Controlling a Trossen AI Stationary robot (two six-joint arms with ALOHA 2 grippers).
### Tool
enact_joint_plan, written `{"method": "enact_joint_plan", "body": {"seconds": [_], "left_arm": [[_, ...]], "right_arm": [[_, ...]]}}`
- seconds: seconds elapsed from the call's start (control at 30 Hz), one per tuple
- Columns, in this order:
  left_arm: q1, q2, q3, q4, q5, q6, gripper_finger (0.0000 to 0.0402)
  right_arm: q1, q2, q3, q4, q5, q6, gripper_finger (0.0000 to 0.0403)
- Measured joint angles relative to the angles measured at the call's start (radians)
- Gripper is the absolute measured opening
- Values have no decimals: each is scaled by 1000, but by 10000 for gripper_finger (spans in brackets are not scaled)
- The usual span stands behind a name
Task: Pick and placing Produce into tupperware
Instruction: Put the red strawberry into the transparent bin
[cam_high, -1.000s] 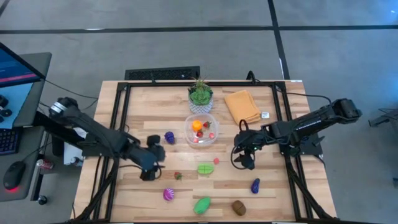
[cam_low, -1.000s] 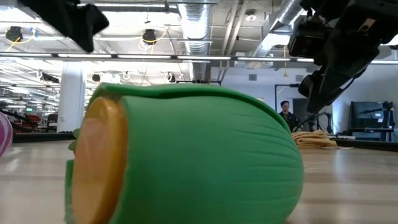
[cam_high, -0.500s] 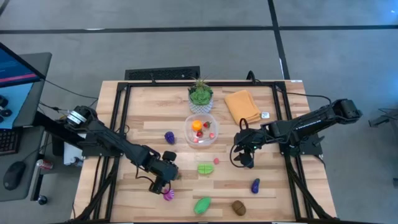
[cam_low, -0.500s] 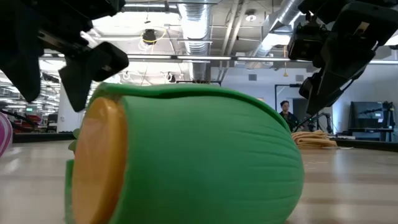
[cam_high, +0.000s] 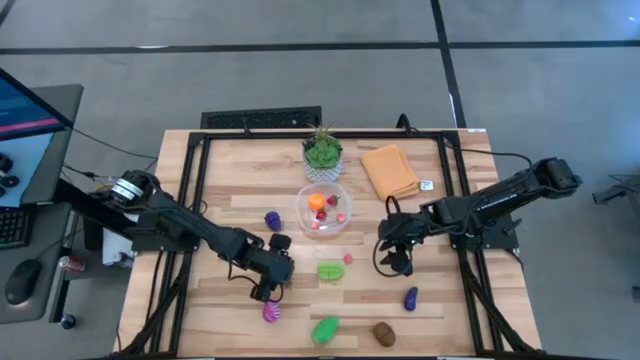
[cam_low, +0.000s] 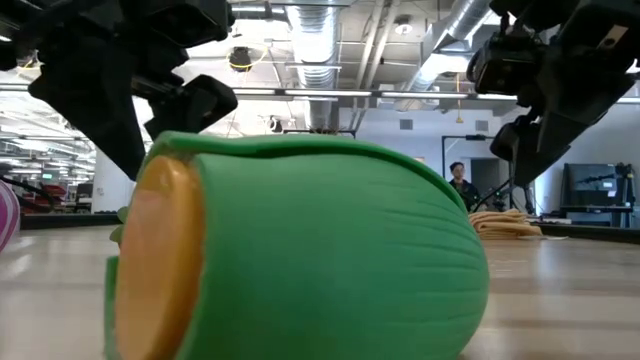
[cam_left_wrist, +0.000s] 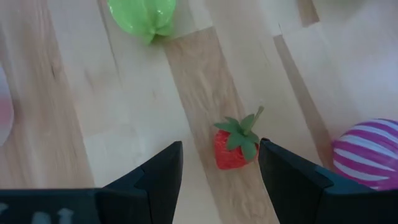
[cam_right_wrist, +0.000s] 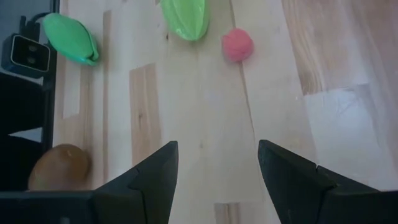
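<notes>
A grey concrete floor (cam_high: 300, 70) is stretching around the wooden table (cam_high: 225, 180). Ceiling ducts (cam_low: 320, 40) and lamps are hanging overhead; a person (cam_low: 459, 185) is standing far back.

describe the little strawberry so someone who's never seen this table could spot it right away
Start at the clear tupperware mid-table, then go toward the near edge and left to the left gripper. The strawberry lies between its open fingers: red with a green leafy cap, unlike the striped purple ball beside it.

surface: wooden table (cam_high: 230, 190) | on it: tupperware (cam_high: 323, 209), produce (cam_high: 331, 271), plant pot (cam_high: 322, 155), orange cloth (cam_high: 390, 171)
</notes>
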Motion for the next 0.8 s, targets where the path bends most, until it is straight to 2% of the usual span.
{"method": "enact_joint_plan", "body": {"seconds": [0.17,0.27,0.33,0.47,0.6,0.8], "left_arm": [[3,0,-3,0,2,53,199],[10,-1,-33,12,3,36,199],[13,-1,-50,27,3,2,199],[12,-1,-67,65,-4,-24,199],[12,-1,-66,74,-5,-18,199],[10,-1,-66,72,-6,7,199]], "right_arm": [[16,-3,0,2,1,2,243],[36,-40,-1,27,34,-2,238],[63,-89,-1,35,108,-8,233],[137,-214,-12,29,351,-15,218],[218,-372,-68,-1,555,63,201],[335,-589,-150,-24,734,206,178]]}}
